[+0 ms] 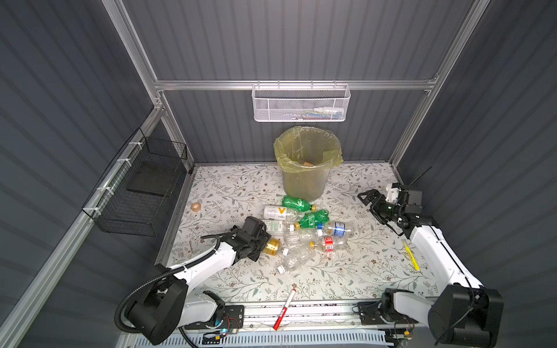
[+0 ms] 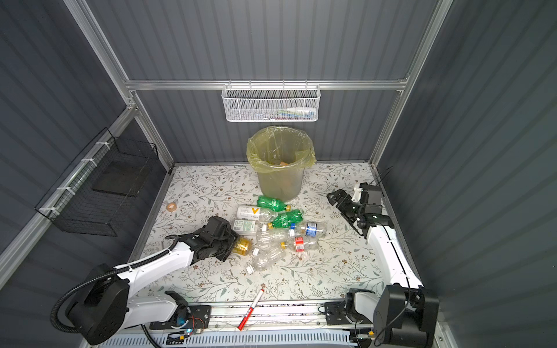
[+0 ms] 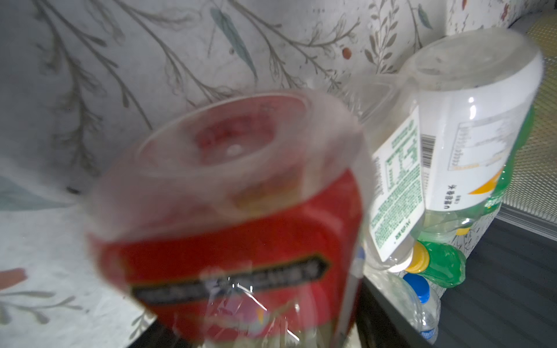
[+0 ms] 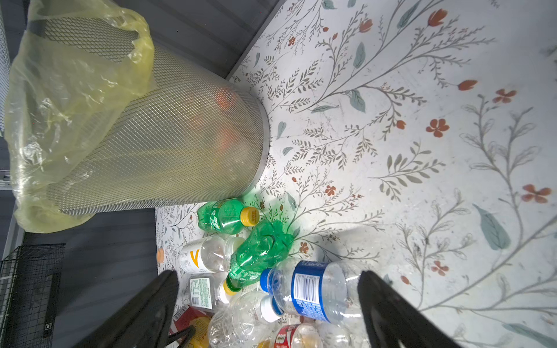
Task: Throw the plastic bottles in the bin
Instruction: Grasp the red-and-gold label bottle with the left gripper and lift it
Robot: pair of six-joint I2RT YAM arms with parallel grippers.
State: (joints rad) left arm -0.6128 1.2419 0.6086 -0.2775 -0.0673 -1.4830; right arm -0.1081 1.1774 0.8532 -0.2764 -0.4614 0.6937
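Several plastic bottles lie in a heap mid-table in both top views: two green ones [image 1: 297,202] [image 1: 313,218], a blue-labelled one [image 1: 339,229] [image 4: 313,292] and clear ones [image 1: 297,259]. At the heap's left edge my left gripper [image 1: 264,246] [image 2: 233,245] is closing on a lying bottle with a gold-and-red label [image 1: 273,246] [image 3: 226,241], which fills the left wrist view. The grey mesh bin [image 1: 304,180] [image 4: 165,150] with its yellow bag stands behind the heap. My right gripper [image 1: 369,205] [image 4: 268,301] hangs open to the right of the bin, holding nothing and facing the heap.
A red-and-white marker pen [image 1: 283,310] lies at the front edge. A tan tape roll [image 1: 196,206] sits at the left and a yellow highlighter [image 1: 411,256] by the right arm. On the back wall hangs a white mesh basket [image 1: 301,104], on the left wall a black wire basket [image 1: 141,192].
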